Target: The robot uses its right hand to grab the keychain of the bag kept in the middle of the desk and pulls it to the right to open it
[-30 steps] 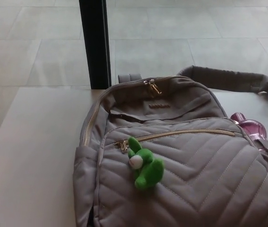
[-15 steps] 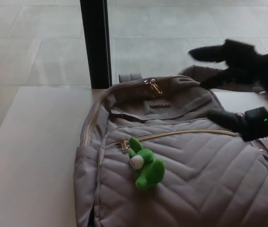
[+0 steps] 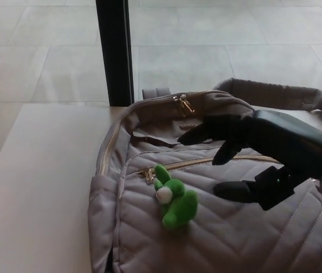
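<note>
At the bottom of the frame lies the grey quilted bag (image 3: 217, 227), flat on the pale desk (image 3: 36, 187), with its front side up. A little left of the centre the green plush keychain (image 3: 175, 200) rests on the front panel. It hangs from the gold zipper pull (image 3: 147, 174) at the left end of the front pocket zipper, so the pocket looks closed for now.

To the right of it, in the centre right of the frame, the right hand (image 3: 246, 159) hovers above the bag. Its fingers (image 3: 203, 132) are spread apart and hold nothing. It is near the keychain but not touching it; I judge it is placed for the grasp.

Higher up, a small metal logo (image 3: 190, 125) is too small to read. Behind stands a black post (image 3: 114, 51).
</note>
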Available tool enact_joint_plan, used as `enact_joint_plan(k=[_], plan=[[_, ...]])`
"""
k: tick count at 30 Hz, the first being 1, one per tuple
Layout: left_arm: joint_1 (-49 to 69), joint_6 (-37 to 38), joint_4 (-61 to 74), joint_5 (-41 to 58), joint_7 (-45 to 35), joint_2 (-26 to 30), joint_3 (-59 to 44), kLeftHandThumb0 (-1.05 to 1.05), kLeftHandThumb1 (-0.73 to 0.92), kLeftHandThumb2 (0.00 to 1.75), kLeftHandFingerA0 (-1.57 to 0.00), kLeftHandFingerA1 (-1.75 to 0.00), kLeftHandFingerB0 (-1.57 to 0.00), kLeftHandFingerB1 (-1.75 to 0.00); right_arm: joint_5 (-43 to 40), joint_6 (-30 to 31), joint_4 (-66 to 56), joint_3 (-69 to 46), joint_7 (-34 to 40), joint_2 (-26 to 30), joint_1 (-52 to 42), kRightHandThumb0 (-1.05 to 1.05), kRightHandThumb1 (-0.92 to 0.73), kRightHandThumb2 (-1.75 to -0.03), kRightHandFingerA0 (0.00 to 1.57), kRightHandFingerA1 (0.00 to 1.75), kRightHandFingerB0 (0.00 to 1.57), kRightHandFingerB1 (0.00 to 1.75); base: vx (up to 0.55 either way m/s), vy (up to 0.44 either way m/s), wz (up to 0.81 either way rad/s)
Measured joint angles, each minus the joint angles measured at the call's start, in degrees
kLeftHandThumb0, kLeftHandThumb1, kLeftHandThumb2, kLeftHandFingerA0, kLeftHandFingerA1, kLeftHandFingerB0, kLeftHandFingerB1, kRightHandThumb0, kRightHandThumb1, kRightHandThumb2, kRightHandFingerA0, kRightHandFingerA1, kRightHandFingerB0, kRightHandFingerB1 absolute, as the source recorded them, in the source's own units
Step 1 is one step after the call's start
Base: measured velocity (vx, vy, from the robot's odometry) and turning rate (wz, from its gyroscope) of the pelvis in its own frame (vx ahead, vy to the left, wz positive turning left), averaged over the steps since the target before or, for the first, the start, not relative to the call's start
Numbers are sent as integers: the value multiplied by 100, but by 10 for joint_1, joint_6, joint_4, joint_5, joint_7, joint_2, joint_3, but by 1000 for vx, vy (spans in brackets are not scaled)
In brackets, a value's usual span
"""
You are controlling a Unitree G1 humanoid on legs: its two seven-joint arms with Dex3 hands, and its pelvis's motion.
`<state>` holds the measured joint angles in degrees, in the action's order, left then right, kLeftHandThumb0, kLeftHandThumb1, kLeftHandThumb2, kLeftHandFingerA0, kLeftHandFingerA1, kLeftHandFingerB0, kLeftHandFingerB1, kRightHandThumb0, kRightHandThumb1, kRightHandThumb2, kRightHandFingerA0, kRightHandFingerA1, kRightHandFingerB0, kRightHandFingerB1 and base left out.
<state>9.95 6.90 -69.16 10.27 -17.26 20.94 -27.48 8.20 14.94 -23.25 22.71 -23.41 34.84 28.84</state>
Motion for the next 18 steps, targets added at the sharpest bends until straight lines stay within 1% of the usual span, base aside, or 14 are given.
enact_joint_plan(k=[1, 2, 3, 5, 7, 8, 9, 11, 12, 13, 14, 16, 17, 18], plan=[[0, 0, 0, 0, 0, 1, 2, -54, 54, 88, -52, -64, -32, -49, 4, 1, 0, 1, -3, -3, 0, -76, -64, -60, 76, 74, 40, 39, 0, 0, 0], [0, 0, -1, 0, 0, 1, 4, -51, 67, 60, -57, -57, -39, -35, 8, 1, 0, 3, -7, -7, 0, -76, -65, -60, 78, 74, 40, 38, 0, 0, 0], [-1, 0, -2, 0, 0, 2, 5, -55, 53, 88, -53, -65, -33, -50, 11, 1, -1, 5, -9, -8, 0, -76, -64, -60, 79, 75, 41, 38, 0, 0, 0], [-3, 0, -6, 0, 1, 4, 8, -56, 54, 89, -51, -63, -33, -49, 22, 1, -3, 17, -16, -13, 0, -76, -64, -60, 79, 78, 42, 39, 0, 0, 0], [-3, 2, -8, -1, 1, 6, 13, -56, 54, 88, -50, -61, -33, -49, 32, 0, -3, 24, -19, -19, 0, -78, -65, -60, 80, 78, 43, 39, 0, 0, 0], [-3, 3, -10, -1, 1, 6, 15, -52, 66, 60, -58, -51, -39, -35, 37, 0, -3, 27, -20, -23, 0, -79, -66, -61, 81, 79, 43, 40, 0, 0, 0], [-3, 4, -11, -1, 2, 7, 16, -55, 53, 87, -51, -61, -32, -49, 41, 0, -3, 29, -20, -27, 0, -79, -66, -61, 81, 78, 42, 40, 0, 0, 0], [-4, 5, -14, -1, 2, 7, 18, -51, 66, 60, -57, -53, -39, -35, 50, -1, -4, 33, -22, -34, -1, -80, -68, -61, 80, 78, 41, 41, 0, 0, 0], [-5, 6, -14, -1, 2, 7, 19, -54, 67, 60, -56, -55, -38, -36, 54, -2, -4, 34, -23, -35, -1, -85, -57, -99, 80, 84, 36, 52, 0, 0, 0], [-4, 6, -14, -1, 2, 7, 19, -54, 67, 60, -56, -54, -38, -36, 58, -4, -5, 35, -24, -35, -2, -83, -56, -99, 79, 83, 34, 52, 0, 0, 0], [-4, 7, -13, -1, 2, 7, 20, -57, 53, 88, -52, -64, -33, -50, 62, -7, -6, 35, -25, -35, -4, -83, -55, -100, 79, 83, 33, 52, 0, 0, 0], [-4, 8, -13, -1, 2, 7, 20, -57, 53, 89, -48, -63, -30, -49, 70, -12, -10, 35, -27, -35, -9, -87, -57, -100, 80, 83, 35, 52, 0, 0, 0], [-4, 8, -13, 0, 1, 7, 20, -57, 53, 88, -50, -63, -31, -49, 73, -13, -12, 34, -28, -35, -10, -85, -56, -100, 80, 84, 33, 52, 0, 0, 0], [-4, 8, -13, 0, 0, 7, 20, -55, 66, 60, -52, -50, -36, -35, 77, -13, -15, 34, -30, -34, -12, -84, -67, -61, 81, 88, 42, 44, 0, 0, 0]])
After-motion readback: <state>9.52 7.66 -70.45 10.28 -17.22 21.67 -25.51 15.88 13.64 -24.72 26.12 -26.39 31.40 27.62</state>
